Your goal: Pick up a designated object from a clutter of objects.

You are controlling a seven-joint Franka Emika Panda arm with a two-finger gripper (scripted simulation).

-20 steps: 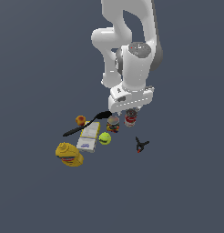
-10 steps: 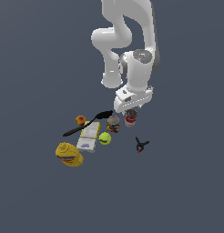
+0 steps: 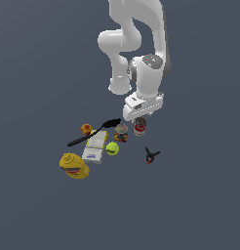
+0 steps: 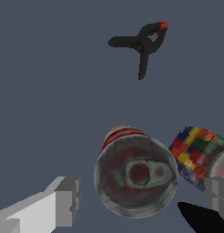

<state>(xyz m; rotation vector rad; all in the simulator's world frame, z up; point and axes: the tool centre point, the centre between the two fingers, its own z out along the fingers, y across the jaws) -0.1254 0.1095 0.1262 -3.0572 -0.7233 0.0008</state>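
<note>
The red and white tin can (image 3: 139, 127) stands upright at the exterior view's right of the clutter; the wrist view shows its grey lid (image 4: 136, 175) from above. My gripper (image 3: 138, 117) hangs just above it, open. In the wrist view the gripper (image 4: 142, 195) has one finger on each side of the can, and neither touches it. The can with the multicoloured label (image 3: 121, 133) stands close beside it and also shows in the wrist view (image 4: 196, 152).
The clutter spreads to the exterior view's left: a black spatula (image 3: 92, 133), an orange fruit (image 3: 86, 129), a white box (image 3: 95, 147), a yellow-green ball (image 3: 112, 148) and a yellow mustard bottle (image 3: 74, 166). A black clamp (image 3: 151, 155) lies apart, also in the wrist view (image 4: 143, 43).
The arm has shifted slightly and the gripper has come down a little over the red and white can. The objects have not moved.
</note>
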